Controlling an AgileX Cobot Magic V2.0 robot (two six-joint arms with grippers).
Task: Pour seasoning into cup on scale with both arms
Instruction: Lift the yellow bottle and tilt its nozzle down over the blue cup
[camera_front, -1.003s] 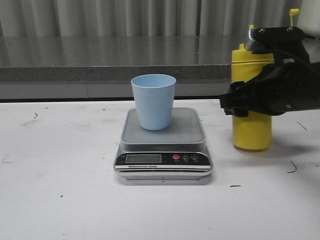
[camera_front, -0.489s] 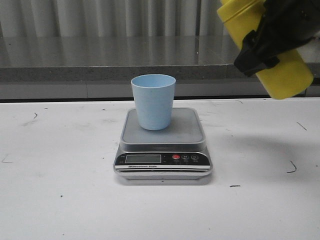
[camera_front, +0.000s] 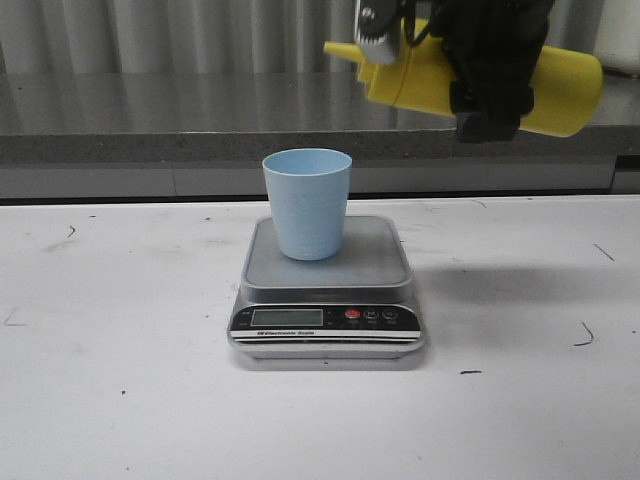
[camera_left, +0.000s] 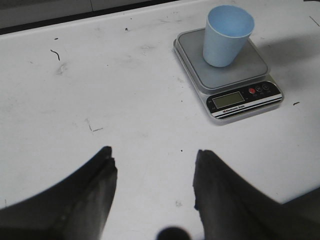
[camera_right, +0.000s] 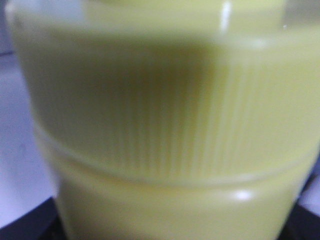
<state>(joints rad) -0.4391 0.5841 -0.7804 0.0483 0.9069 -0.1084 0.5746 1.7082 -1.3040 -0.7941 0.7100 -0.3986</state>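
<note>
The pale blue cup (camera_front: 307, 203) stands upright on the grey platform of the silver scale (camera_front: 326, 300) at the table's middle; both also show in the left wrist view, the cup (camera_left: 227, 35) on the scale (camera_left: 235, 75). My right gripper (camera_front: 490, 70) is shut on the yellow seasoning bottle (camera_front: 560, 90), held nearly level high above the table, nozzle pointing left, above and right of the cup. The bottle fills the right wrist view (camera_right: 165, 125). My left gripper (camera_left: 152, 167) is open and empty over bare table, well short of the scale; it is out of the front view.
A grey counter ledge (camera_front: 150, 120) runs along the back of the white table (camera_front: 120, 380). The table carries small dark scuff marks.
My right gripper has lifted the bottle off the table to the scale's right, carried it up and left, and tipped it from upright to nearly level. The cup and scale have not moved.
</note>
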